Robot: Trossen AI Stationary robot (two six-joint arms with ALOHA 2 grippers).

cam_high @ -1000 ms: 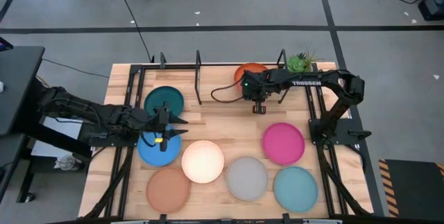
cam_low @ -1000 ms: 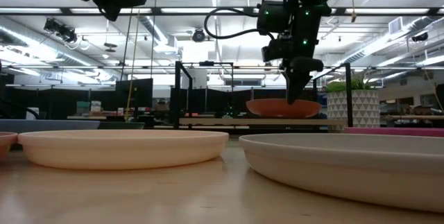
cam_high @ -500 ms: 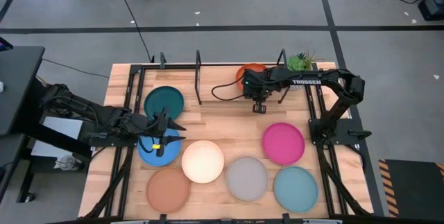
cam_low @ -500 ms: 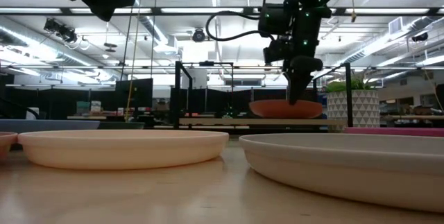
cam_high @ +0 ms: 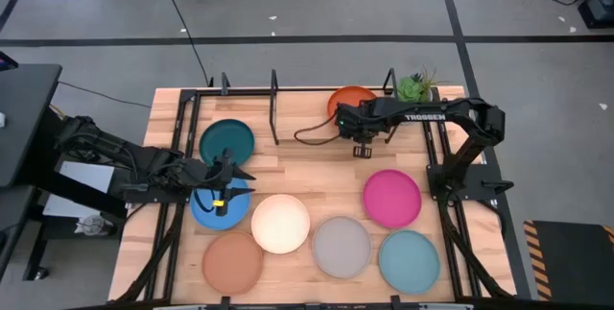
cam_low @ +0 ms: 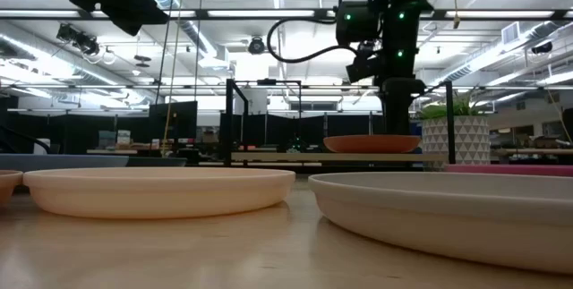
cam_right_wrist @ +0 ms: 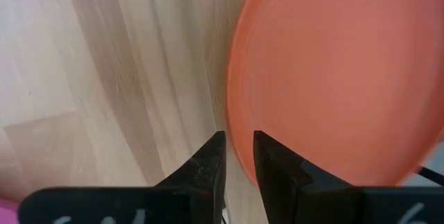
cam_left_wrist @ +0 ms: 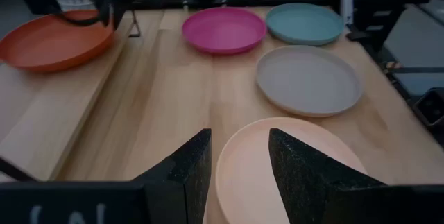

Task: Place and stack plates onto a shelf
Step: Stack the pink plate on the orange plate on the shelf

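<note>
The orange plate (cam_high: 350,99) lies flat on the shelf (cam_high: 274,108), a black rod rack with a wooden board along the table's far edge. My right gripper (cam_right_wrist: 239,141) stands over the plate's near rim with its fingers pointing down. My left gripper (cam_left_wrist: 239,161) is open and hovers over the blue plate (cam_high: 206,209) near the cream plate (cam_high: 280,224), touching nothing. The dark teal plate (cam_high: 227,140) lies at the far left. Magenta (cam_high: 391,198), grey (cam_high: 342,247), light aqua (cam_high: 409,258) and terracotta (cam_high: 232,262) plates lie flat on the table. My right gripper has the orange plate's near rim (cam_right_wrist: 232,116) between its two fingers, which come from above and point down. The gap between them is narrow. The plate sits level on the shelf board (cam_low: 372,144), not lifted.
A small green plant (cam_high: 414,85) in a pot stands at the shelf's right end, close to the orange plate. Upright black posts (cam_high: 390,82) rise from the rack. Bare wood lies between the shelf and the row of plates.
My right gripper has begun to release the orange plate: it hung tilted from the fingers and now lies level on the shelf board. The gripper has also shifted slightly toward the table's right.
</note>
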